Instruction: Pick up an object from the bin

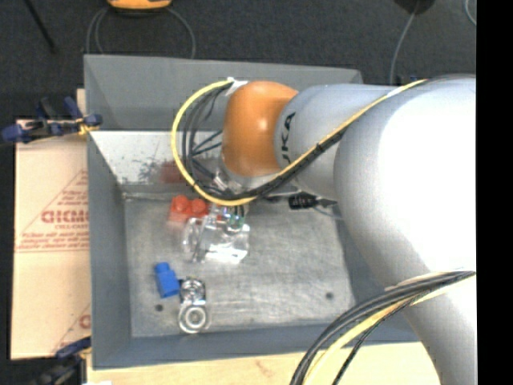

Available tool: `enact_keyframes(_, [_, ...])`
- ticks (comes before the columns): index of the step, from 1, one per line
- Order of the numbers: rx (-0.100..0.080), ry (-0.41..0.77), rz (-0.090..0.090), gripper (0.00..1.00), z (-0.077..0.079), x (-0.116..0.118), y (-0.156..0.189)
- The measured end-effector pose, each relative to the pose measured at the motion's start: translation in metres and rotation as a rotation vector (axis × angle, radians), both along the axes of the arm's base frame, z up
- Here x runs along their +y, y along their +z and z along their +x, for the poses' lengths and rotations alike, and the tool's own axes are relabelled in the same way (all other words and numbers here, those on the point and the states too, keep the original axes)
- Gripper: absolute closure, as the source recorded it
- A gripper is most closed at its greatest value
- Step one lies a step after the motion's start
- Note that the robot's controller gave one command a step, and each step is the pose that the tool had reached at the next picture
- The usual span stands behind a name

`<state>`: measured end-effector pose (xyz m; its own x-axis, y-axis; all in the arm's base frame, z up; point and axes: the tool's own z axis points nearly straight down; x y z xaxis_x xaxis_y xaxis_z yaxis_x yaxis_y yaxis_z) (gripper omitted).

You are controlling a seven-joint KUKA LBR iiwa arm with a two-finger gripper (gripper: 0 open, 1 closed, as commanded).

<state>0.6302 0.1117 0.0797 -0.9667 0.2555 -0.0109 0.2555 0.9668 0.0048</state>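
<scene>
**Operator:** What is hidden from you at this moment?

**Observer:** Quite much, you should know. The orange rounded cover (255,128) on the wrist and the thick white arm (401,175) stand over the right part of the grey metal bin (264,303), so you cannot see the floor under them. The gripper (227,224) comes out just below the cover, near the middle of the bin, and its upper part is covered. Whether it is wide or narrow, I cannot tell. Its metal mixes with a clear, shiny crumpled thing (215,247) that lies directly under it. Whether it touches this thing or only hangs above it, I also cannot tell.

**Operator:** And the other things?

**Observer:** Just beside the gripper, on the view's left and toward the back wall, you see an orange-red plastic piece (186,208). Its exact shape is hard to make out. Near the front left of the floor lies a small blue plastic block (166,280), and just beside it a silver metal ring piece (192,313). These two are well apart from the gripper and fully in sight.

**Operator:** Is there any writing?

**Observer:** There are black letters (286,139) on the arm next to the cover. You can read "KA"; the rest bends away around the arm. Yellow and black cables (186,139) loop around the cover and hide a part of the back wall.
</scene>
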Motion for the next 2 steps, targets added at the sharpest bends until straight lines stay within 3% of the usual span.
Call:
enact_keyframes(1, [0.014,-0.053,0.000,0.00,-0.0119,-0.0006,0.0027])
enact_keyframes(2, [0.005,-0.062,-0.001,0.00,-0.0136,0.0069,-0.0031])
